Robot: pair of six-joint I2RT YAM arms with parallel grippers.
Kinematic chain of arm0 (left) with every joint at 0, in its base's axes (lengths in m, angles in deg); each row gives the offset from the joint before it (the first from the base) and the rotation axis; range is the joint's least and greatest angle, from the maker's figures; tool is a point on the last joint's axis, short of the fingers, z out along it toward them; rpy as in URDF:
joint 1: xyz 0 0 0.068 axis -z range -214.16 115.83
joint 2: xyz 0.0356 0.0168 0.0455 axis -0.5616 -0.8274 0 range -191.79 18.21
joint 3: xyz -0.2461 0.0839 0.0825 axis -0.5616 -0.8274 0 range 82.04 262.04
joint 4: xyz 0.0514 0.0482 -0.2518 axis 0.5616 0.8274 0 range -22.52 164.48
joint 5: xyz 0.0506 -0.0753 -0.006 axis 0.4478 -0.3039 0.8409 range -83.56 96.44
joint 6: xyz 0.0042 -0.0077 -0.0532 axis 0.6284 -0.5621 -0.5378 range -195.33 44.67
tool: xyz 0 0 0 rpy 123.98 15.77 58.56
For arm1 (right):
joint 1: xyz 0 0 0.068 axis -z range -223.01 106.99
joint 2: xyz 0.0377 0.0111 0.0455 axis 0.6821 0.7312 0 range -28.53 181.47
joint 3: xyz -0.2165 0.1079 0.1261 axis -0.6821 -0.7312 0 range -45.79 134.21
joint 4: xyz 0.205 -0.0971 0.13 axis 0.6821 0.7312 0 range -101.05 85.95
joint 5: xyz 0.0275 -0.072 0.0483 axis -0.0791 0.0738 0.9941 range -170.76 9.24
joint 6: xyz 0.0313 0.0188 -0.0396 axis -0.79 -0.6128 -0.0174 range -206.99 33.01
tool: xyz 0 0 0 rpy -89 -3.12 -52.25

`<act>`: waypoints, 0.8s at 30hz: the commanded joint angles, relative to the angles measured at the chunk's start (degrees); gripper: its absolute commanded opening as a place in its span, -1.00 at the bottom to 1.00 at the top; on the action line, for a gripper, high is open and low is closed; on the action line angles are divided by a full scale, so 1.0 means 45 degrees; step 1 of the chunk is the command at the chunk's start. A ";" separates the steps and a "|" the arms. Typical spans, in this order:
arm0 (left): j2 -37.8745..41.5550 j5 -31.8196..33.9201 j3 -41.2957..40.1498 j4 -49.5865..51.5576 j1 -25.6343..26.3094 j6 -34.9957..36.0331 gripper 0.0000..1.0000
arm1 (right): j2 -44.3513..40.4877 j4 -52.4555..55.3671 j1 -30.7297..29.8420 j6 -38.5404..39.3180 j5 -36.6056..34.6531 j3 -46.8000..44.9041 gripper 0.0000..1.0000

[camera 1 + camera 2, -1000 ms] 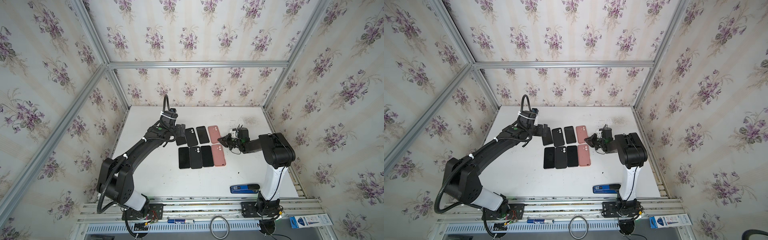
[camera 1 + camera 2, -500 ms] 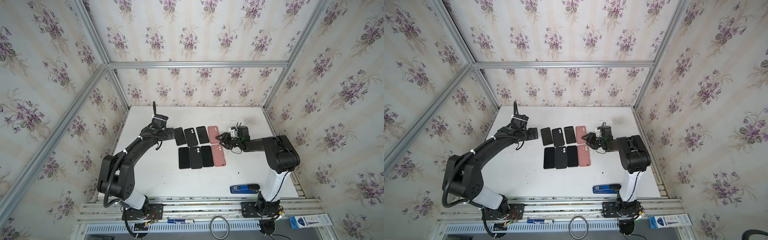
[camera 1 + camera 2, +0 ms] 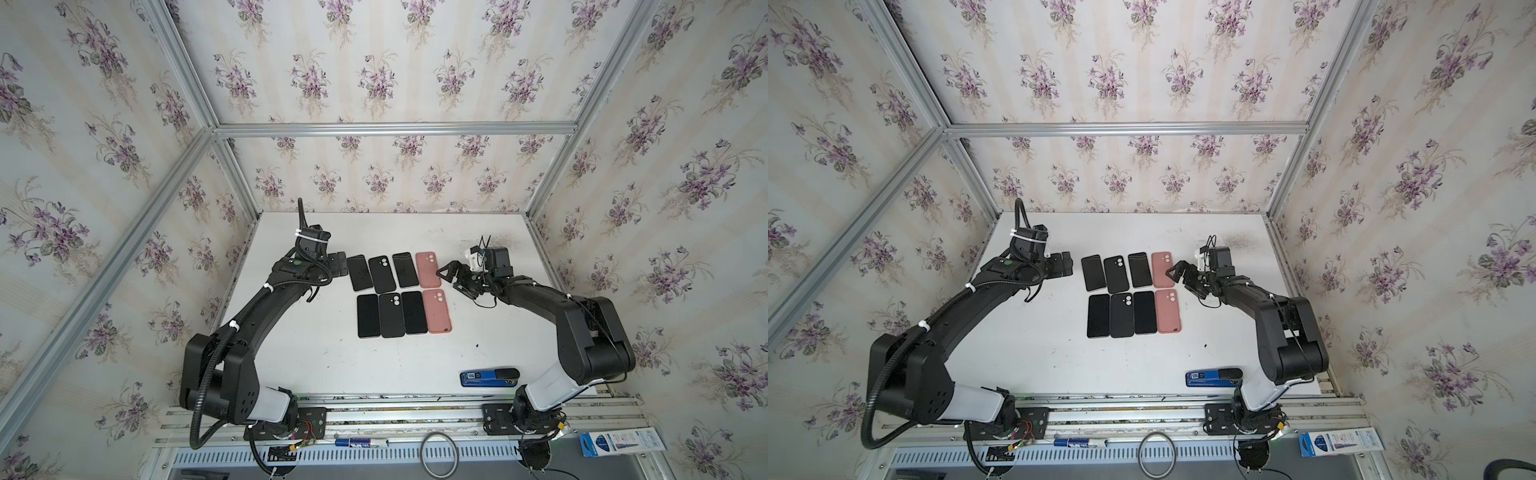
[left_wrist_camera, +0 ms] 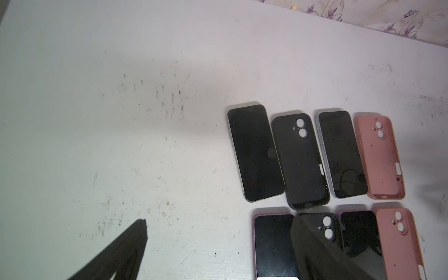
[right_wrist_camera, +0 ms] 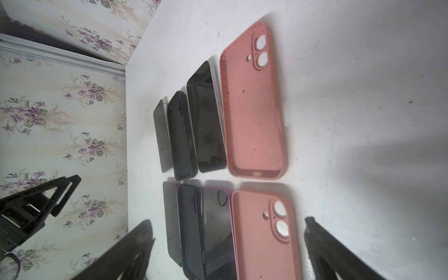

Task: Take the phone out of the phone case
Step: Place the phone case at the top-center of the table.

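Both top views take in the whole white desk [image 3: 415, 361], with eight things in two rows of four; the left gripper [image 3: 338, 266] hangs just beside the far row's left end and the right gripper [image 3: 451, 279] just beside its right end; only these views catch the blue object [image 3: 489, 377] near the desk's front edge. The right wrist view shows the far pink phone case [image 5: 254, 109] from closest by: hollow side up, rim raised, flecked with dark spots, white desk showing through its camera holes, nothing inside it. That view has the right gripper's fingers [image 5: 131, 252] spread wide on nothing; in the left wrist view the left gripper's fingers [image 4: 121, 249] are likewise apart and hold nothing. The phone [image 3: 405, 270] lies bare and screen up in the far row, between the far black phone case [image 3: 382, 274] and the far pink phone case. The near pink phone case [image 3: 437, 311] also shows white through its holes.
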 commanded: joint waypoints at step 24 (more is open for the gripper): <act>-0.7232 0.0318 0.4780 0.2095 -0.0184 -0.0185 -0.86 | -0.4819 0.3113 0.0021 0.2096 -0.0381 0.0518 0.99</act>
